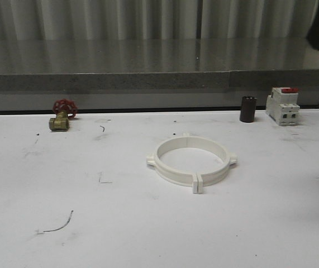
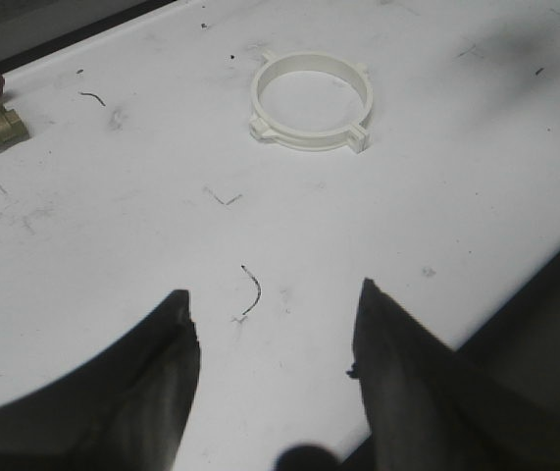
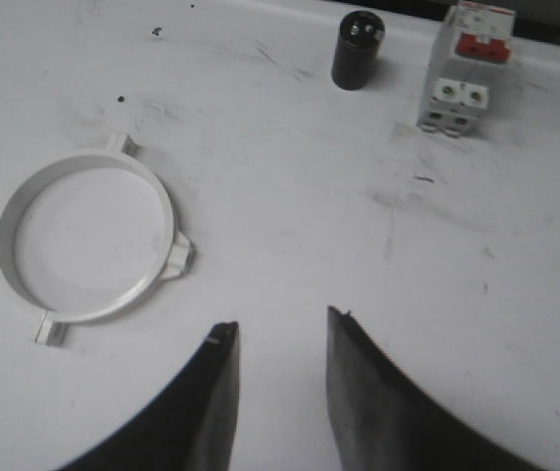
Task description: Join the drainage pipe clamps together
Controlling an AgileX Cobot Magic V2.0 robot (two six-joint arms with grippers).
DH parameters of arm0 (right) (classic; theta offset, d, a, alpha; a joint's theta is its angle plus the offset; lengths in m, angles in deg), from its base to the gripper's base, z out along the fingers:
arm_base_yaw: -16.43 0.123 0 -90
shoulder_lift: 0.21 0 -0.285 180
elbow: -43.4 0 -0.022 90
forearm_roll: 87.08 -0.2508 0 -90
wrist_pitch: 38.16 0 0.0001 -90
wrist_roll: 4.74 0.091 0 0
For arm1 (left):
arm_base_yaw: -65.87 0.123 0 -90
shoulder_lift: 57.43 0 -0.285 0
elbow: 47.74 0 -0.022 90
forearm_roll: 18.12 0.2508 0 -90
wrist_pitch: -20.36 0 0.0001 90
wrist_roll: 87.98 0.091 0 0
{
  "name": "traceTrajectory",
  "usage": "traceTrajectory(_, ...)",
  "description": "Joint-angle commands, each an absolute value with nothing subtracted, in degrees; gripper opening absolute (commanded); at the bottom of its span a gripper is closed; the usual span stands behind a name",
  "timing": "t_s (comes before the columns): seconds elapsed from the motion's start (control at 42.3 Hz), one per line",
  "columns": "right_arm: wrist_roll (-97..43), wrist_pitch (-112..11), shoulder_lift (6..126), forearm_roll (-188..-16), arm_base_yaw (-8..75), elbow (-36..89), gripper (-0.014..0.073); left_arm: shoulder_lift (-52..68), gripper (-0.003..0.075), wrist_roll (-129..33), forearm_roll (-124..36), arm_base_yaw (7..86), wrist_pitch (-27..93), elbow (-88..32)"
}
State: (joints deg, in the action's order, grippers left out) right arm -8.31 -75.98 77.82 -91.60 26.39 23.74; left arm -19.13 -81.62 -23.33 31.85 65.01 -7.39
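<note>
Hovering over the table [image 1: 92, 223], both pincers spread and empty, drainage pipe clamps [image 1: 190, 159] joined between

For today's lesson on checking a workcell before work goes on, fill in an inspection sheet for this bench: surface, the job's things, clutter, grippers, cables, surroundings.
Surface: white table, scuffed, with dark marks and a thin dark squiggle near the front left.
Job's things: drainage pipe clamps, two white halves lying flat as one ring mid-table, end tabs paired at front and back.
Clutter: brass valve with red handwheel at back left; dark cylinder and white breaker with red top at back right; all apart from the ring.
Grippers: left gripper open, holding nothing; right gripper open, holding nothing; both off the ring.
Cables: nothing seen.
Surroundings: grey ledge and pale curtain behind the table.
</note>
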Motion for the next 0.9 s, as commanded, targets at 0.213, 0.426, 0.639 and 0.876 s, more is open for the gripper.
traceTrajectory(0.213,-9.3,-71.1,51.6,-93.3,25.5,7.4,0.0258,-18.9,0.0356,-81.6,-24.1,31.3,61.0,-9.0)
traceTrajectory(0.426,-9.3,-70.6,38.7,-94.0,25.5,-0.2,0.0258,-18.9,0.0356,-81.6,-24.1,31.3,61.0,-9.0)
traceTrajectory(0.639,-9.2,-70.8,32.8,-94.0,25.5,-3.8,0.0258,-18.9,0.0356,-81.6,-24.1,31.3,61.0,-9.0)
traceTrajectory(0.876,-9.2,-70.5,32.8,-94.0,25.5,-3.8,0.0018,-18.9,0.0356,-81.6,-24.1,31.3,61.0,-9.0)
